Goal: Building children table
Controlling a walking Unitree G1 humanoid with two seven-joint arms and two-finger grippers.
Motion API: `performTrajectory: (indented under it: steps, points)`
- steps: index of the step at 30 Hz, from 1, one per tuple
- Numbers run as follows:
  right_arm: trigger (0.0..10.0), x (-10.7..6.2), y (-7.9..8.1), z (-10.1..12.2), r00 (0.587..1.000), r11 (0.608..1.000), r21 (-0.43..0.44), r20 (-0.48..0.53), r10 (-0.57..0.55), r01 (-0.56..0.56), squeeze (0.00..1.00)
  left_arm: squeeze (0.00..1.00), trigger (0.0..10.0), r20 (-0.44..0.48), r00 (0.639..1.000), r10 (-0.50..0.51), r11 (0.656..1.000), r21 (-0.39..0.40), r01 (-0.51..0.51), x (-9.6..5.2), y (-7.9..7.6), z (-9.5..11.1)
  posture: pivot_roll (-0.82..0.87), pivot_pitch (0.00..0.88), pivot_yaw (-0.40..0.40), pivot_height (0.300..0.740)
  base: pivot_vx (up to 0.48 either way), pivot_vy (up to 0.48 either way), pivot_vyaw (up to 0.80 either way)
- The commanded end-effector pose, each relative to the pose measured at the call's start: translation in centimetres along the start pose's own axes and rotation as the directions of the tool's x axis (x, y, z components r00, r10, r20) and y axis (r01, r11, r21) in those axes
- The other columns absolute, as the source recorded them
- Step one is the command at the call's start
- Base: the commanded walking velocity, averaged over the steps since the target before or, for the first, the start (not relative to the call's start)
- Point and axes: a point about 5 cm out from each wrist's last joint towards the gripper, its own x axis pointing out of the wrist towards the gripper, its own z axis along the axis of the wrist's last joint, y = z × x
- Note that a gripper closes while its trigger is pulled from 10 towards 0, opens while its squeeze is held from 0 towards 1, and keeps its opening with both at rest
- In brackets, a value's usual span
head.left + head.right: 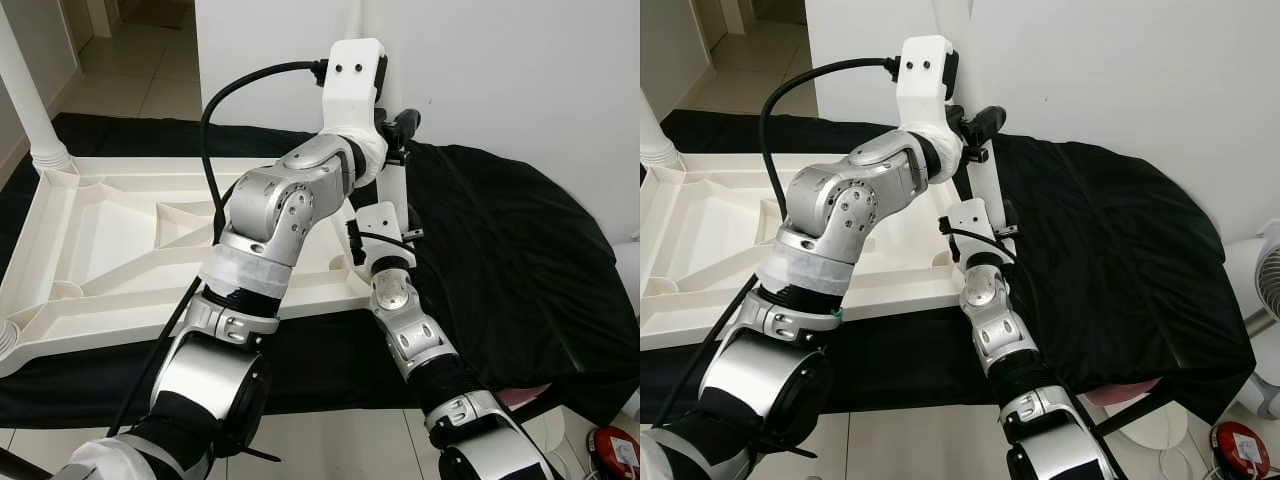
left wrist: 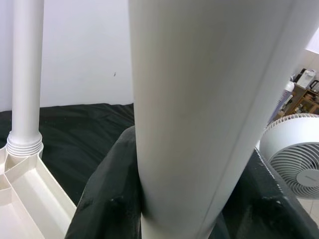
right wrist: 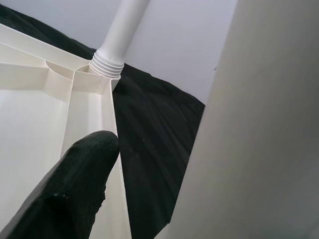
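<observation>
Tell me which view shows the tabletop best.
The left eye view: the upturned tabletop shows with its ribs and corner sockets. The right eye view crops its left side; the wrist views catch corners.

The head's stereo pair looks forward and down from above both arms onto the upturned white tabletop (image 1: pixel 110 240) lying on a black cloth (image 1: pixel 500 250). Each wrist camera sits very close against the white table leg (image 2: pixel 199 114), looking along it. Both wrist views also share a far corner leg (image 3: pixel 119 37) screwed upright into the tabletop.
</observation>
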Motion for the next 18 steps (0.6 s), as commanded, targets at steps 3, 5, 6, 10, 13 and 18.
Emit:
performTrajectory:
  steps: [3,5,6,10,13,18]
  points:
    - [10.0,0.0,0.2,1.2,0.998,1.0,0.001,0.057,-0.022,0.022,0.0,0.0,10.0,0.05,0.994,-0.095,0.995,0.0,0.095,0.5,-2.4,1.3,0.04,0.0,-0.113,0.74,0.0,0.0,0.0]
    - [10.0,0.1,0.2,1.3,0.998,1.0,0.003,0.059,-0.029,0.029,0.0,0.0,10.0,0.05,0.994,-0.094,0.996,0.0,0.094,0.5,-2.4,1.3,0.04,0.0,-0.111,0.74,0.0,0.0,0.0]
    - [10.0,0.1,0.2,1.3,0.998,1.0,0.003,0.059,-0.029,0.029,0.0,0.0,10.0,0.05,0.994,-0.094,0.996,0.0,0.094,0.5,-2.4,1.3,0.04,0.0,-0.111,0.74,0.0,0.0,0.0]
    - [10.0,0.1,0.1,1.7,0.996,0.999,0.017,0.073,-0.051,0.05,0.0,0.0,10.0,0.049,0.995,-0.092,0.996,0.001,0.092,0.5,-2.3,1.3,0.04,0.0,-0.11,0.74,0.0,0.0,0.0]
    - [10.0,0.2,0.0,1.9,0.995,0.998,0.019,0.083,-0.061,0.06,0.0,0.0,10.0,0.049,0.995,-0.092,0.996,0.001,0.092,0.5,-2.3,1.3,0.04,0.0,-0.11,0.74,0.0,0.0,0.0]
    - [10.0,0.2,0.0,2.1,0.994,0.997,0.033,0.087,-0.068,0.065,0.0,0.0,10.0,0.048,0.995,-0.092,0.996,0.005,0.092,0.6,-2.3,1.3,0.04,0.0,-0.107,0.74,0.0,0.0,0.0]
